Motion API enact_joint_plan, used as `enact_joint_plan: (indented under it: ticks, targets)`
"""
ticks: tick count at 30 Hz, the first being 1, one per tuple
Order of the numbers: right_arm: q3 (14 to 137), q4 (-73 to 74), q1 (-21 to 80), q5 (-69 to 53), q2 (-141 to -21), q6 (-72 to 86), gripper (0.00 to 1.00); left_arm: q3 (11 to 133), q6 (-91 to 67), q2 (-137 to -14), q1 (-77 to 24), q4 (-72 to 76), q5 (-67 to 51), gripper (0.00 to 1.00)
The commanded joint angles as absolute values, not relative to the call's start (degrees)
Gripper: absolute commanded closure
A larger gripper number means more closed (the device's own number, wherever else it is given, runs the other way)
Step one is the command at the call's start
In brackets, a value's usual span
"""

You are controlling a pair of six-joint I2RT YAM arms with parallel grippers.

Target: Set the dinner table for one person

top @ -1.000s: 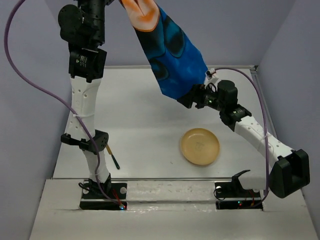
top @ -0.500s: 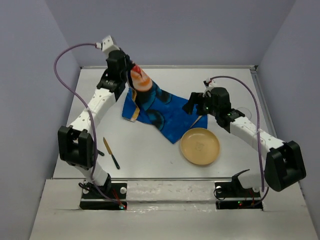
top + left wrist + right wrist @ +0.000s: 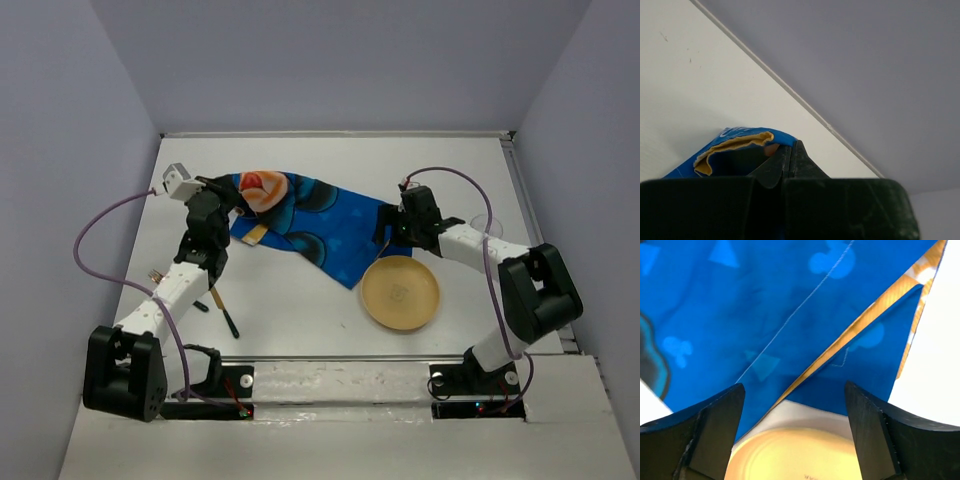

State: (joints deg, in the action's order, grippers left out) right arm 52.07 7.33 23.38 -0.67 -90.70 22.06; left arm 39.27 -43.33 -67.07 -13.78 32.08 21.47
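The blue cartoon-printed mat [image 3: 320, 225] lies spread, with folds, on the white dinner table [image 3: 300, 320], across its far middle. My left gripper [image 3: 230, 205] is raised at the mat's left end and shut on its yellow-backed edge [image 3: 735, 139]. My right gripper [image 3: 386, 233] is open just above the mat's right corner [image 3: 765, 315], holding nothing. The tan plate [image 3: 400, 292] sits right of centre, touching the mat's near corner, and shows between my right fingers [image 3: 795, 455].
A knife [image 3: 222, 308] with a dark handle lies at the near left beside my left arm, with a small dark thing [image 3: 200, 305] next to it. A faint clear round object [image 3: 486, 224] stands at the right. Raised edges rim the table.
Both arms have come down from high up. The mat, which hung in the air, now lies on the table. My right gripper now stands open over the mat's corner.
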Motion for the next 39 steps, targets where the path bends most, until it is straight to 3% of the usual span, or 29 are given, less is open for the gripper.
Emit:
enact_joint_plan:
  ticks: [1,5,11,13,15,16,17,18,19,20,22,24,25,29,32,39]
  targets:
    - [56.1,8.1,23.9,4.8,-94.4,22.1,0.19,33.6,-47.5,-63.0,-13.4,38.9,20.0,1.0]
    - [63.1,8.1,23.9,4.7,-102.0,21.2,0.36,28.4,-49.0,-58.0,-13.3,38.9,19.3,1.0]
    - [83.6,10.4,23.9,3.0,-117.2,20.6,0.92,23.7,-49.1,-55.0,-11.7,40.2,19.5,1.0]
    - [90.2,10.7,23.9,2.6,-122.5,19.8,0.99,22.5,-50.0,-56.9,-11.1,42.6,18.5,1.0]
    - [100.1,11.9,22.5,1.7,-125.4,19.2,1.0,22.4,-50.3,-58.5,-10.5,43.9,17.7,1.0]
    - [103.1,12.5,21.5,1.1,-127.2,19.1,0.97,22.5,-50.3,-59.7,-9.9,44.6,17.1,1.0]
    - [107.3,13.1,20.9,0.9,-127.4,18.4,0.87,22.5,-50.3,-59.9,-9.6,45.0,16.6,1.0]
    - [108.4,13.6,20.9,1.0,-127.2,17.8,0.72,22.5,-50.4,-60.2,-9.1,45.3,16.6,1.0]
    - [109.0,14.2,20.4,1.5,-126.3,17.1,0.4,22.5,-50.3,-60.4,-8.7,45.4,16.1,1.0]
    - [108.6,14.8,20.4,2.0,-123.3,16.5,0.28,22.4,-50.3,-60.6,-8.4,45.8,15.8,1.0]
    - [102.2,15.3,20.4,1.2,-118.4,16.5,0.13,22.1,-50.1,-60.2,-7.7,46.6,15.2,1.0]
    - [94.4,12.5,20.4,-1.6,-109.7,18.5,0.14,21.5,-49.6,-59.8,-7.7,46.7,14.9,1.0]
    - [84.6,10.6,20.4,-3.0,-106.9,20.8,0.23,21.1,-49.7,-59.3,-7.6,46.8,14.8,1.0]
    - [65.5,1.9,20.9,-3.3,-98.0,28.2,0.34,18.3,-50.7,-55.5,-7.6,47.3,13.5,1.0]
    - [59.3,-1.5,20.9,-2.8,-96.5,32.1,0.41,16.3,-50.8,-52.5,-7.6,46.8,12.7,1.0]
    - [60.6,-1.8,25.2,-3.7,-102.1,34.5,0.4,13.6,-50.5,-49.0,-7.6,45.2,11.4,1.0]
